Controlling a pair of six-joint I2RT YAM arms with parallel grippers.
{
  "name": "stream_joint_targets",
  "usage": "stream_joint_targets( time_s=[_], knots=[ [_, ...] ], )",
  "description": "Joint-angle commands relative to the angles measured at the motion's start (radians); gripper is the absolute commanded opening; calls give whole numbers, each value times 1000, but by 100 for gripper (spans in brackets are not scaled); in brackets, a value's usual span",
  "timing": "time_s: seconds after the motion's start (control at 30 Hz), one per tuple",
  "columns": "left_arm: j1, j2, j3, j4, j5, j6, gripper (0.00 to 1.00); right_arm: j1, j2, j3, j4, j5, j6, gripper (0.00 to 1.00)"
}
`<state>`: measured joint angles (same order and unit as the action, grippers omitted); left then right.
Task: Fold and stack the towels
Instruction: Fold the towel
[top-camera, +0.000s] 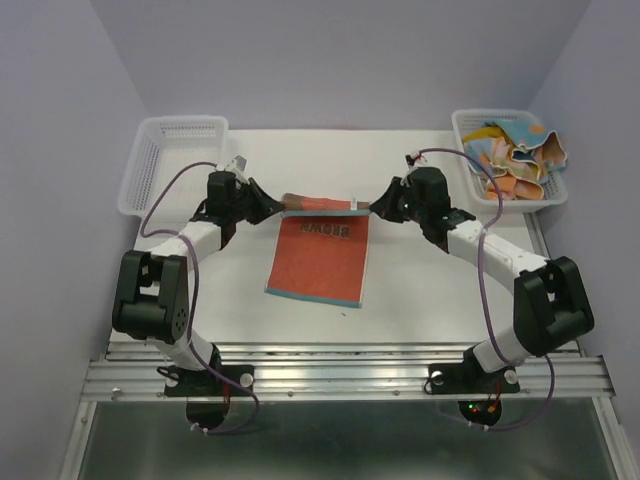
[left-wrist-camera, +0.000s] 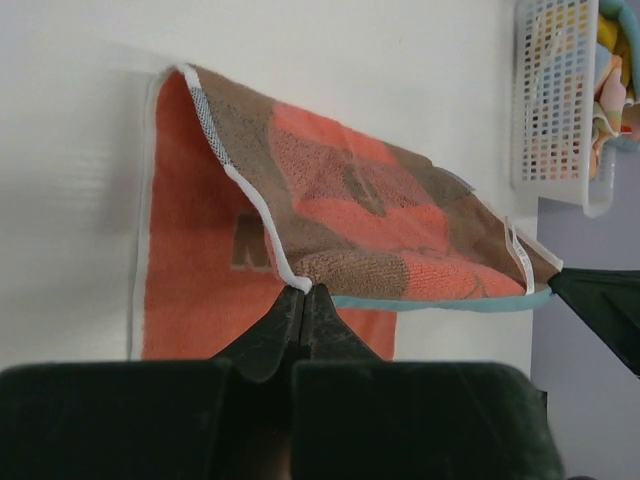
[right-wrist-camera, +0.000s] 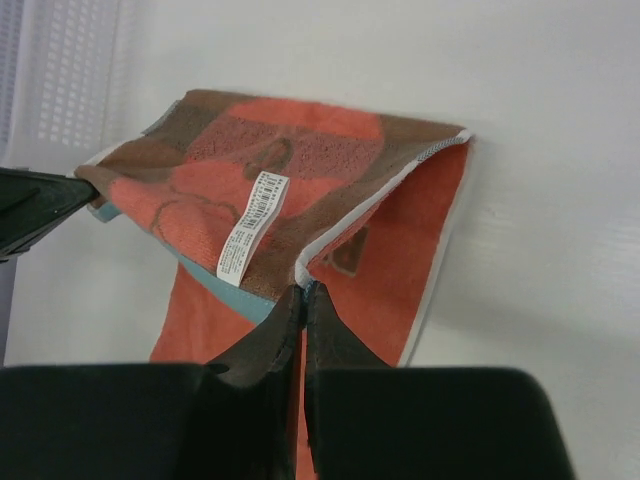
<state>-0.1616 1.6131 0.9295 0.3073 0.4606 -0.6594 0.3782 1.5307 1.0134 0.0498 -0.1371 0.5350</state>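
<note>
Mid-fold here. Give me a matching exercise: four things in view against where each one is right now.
Things:
1 orange towel
2 white label
3 left basket
4 right basket

Places:
A far right of the table, crumpled towels inside
B far left of the table
C middle of the table, two corners pinched by the left gripper and the right gripper
D on the towel's lifted brown side

Pairs: 1-C; 2-D; 3-B; 4-A
</note>
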Motion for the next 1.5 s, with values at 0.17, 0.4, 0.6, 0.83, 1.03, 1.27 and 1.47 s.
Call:
stream_joint_targets(
  time_s=[0.17,0.4,0.6,0.83,1.03,1.27,1.47],
  knots=[
    [-19,-255,-205,-120,-114,4,0,140,-208,-222,-34,131,146,1],
    [-46,-393,-310,-188,-149,-35,0,251,-314,-332,-79,206,217,1],
    [-59,-464,-385,-263,-192,-49,0,330,-394,-403,-96,238,258,1],
    [-65,-473,-408,-332,-208,-37,0,369,-422,-475,-103,226,299,1],
    [-72,-483,-400,-404,-226,-28,0,413,-429,-519,-114,222,324,2],
    [-79,-460,-370,-494,-257,-25,0,439,-432,-550,-104,199,349,5],
    [-87,-426,-363,-511,-263,-23,2,458,-397,-585,-61,179,367,5]
  ],
)
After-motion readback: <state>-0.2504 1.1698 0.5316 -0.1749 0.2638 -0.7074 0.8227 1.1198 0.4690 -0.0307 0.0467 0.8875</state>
